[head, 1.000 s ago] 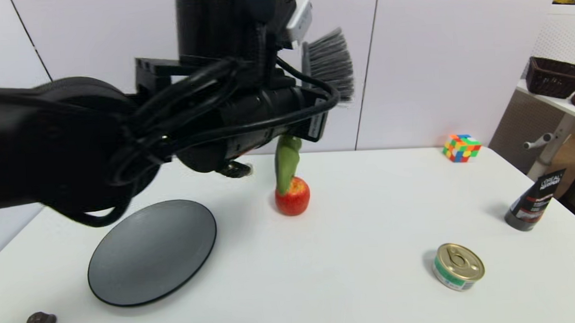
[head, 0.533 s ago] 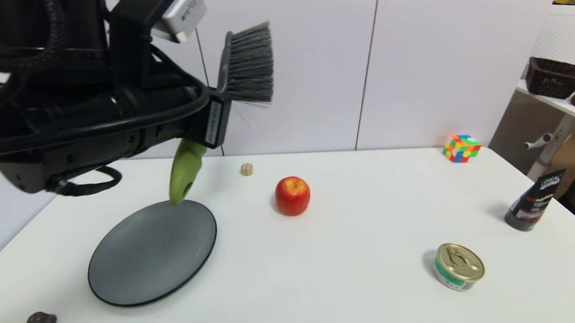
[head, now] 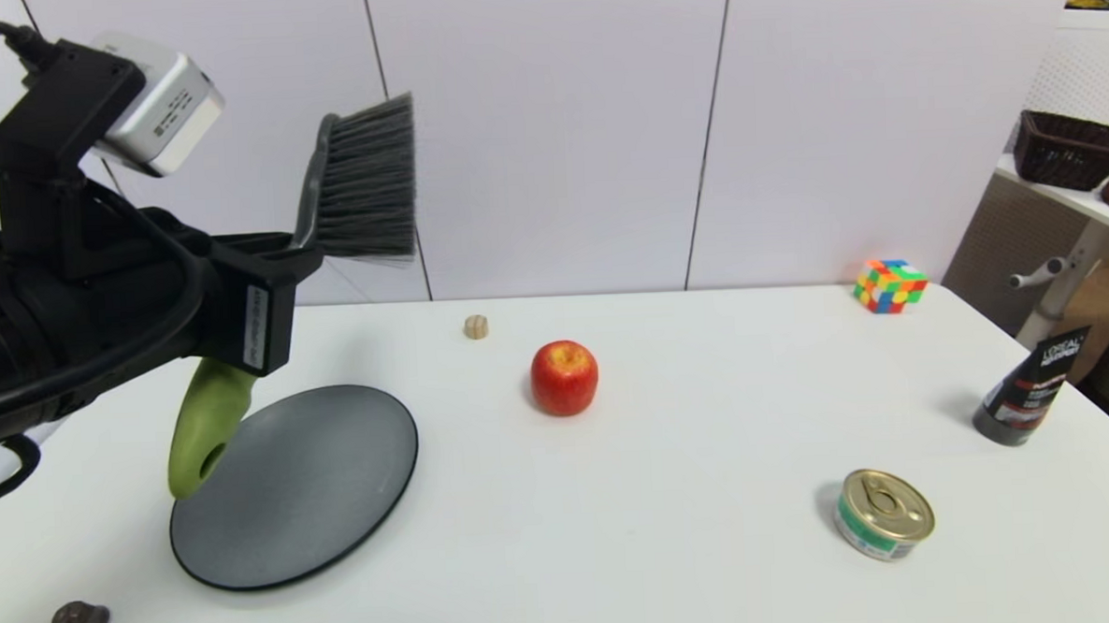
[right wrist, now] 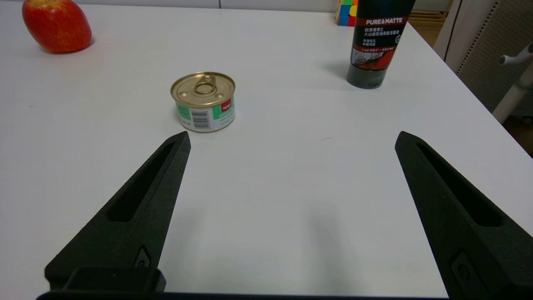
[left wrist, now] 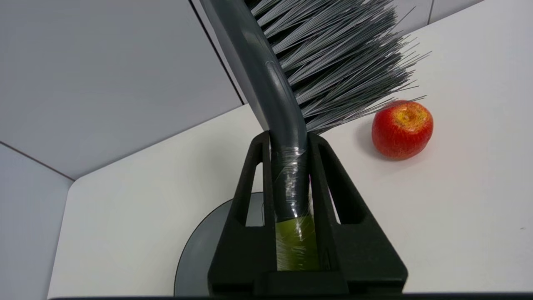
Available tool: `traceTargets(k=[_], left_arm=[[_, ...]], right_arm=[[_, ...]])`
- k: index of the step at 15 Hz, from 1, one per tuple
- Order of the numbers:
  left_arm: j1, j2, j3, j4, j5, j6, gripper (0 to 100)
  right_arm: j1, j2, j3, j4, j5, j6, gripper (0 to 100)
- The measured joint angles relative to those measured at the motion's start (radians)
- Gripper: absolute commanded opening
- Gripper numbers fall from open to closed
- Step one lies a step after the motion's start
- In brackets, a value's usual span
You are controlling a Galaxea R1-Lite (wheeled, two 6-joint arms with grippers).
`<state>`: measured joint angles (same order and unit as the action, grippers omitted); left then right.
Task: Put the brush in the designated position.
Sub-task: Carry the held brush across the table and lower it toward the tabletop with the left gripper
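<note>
On the left, the left gripper (head: 276, 258) is squeezed tight on the brush (head: 362, 184) and holds it up in the air, with the bristles up high and the green handle end hanging down over the left edge of the dark plate (head: 320, 509). A little wooden piece (head: 476, 327) and a red apple (head: 564, 378) sit in the middle of the white table (head: 640, 551), well apart from the brush. Over on the right, the right gripper (right wrist: 291, 139) hangs low over the table with its fingers spread wide and nothing in them, near the small can (right wrist: 203, 101) and the black tube (right wrist: 377, 41).
</note>
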<state>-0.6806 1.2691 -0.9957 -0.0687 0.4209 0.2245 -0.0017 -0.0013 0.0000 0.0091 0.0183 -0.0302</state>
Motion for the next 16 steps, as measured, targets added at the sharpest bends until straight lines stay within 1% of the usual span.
traceTargets(k=[2,4,6,9,11,16], left_arm=[[0.023,-0.034,0.065,-0.003,-0.02,0.001,0],[0.04,-0.069,0.151,-0.006,-0.073,0.001,0],[0.05,-0.1,0.234,-0.007,-0.169,0.001,0],[0.071,-0.123,0.323,-0.006,-0.344,0.004,0],[0.079,-0.12,0.364,-0.004,-0.42,0.032,0],[0.095,-0.101,0.395,0.021,-0.432,0.066,0]], right_arm=[[0.0,0.0,0.0,0.0,0.001,0.0,100],[0.0,0.0,0.0,0.0,0.0,0.0,100],[0.0,0.0,0.0,0.0,0.001,0.0,100],[0.0,0.0,0.0,0.0,0.0,0.0,100],[0.0,0.0,0.0,0.0,0.001,0.0,100],[0.0,0.0,0.0,0.0,0.001,0.0,100]])
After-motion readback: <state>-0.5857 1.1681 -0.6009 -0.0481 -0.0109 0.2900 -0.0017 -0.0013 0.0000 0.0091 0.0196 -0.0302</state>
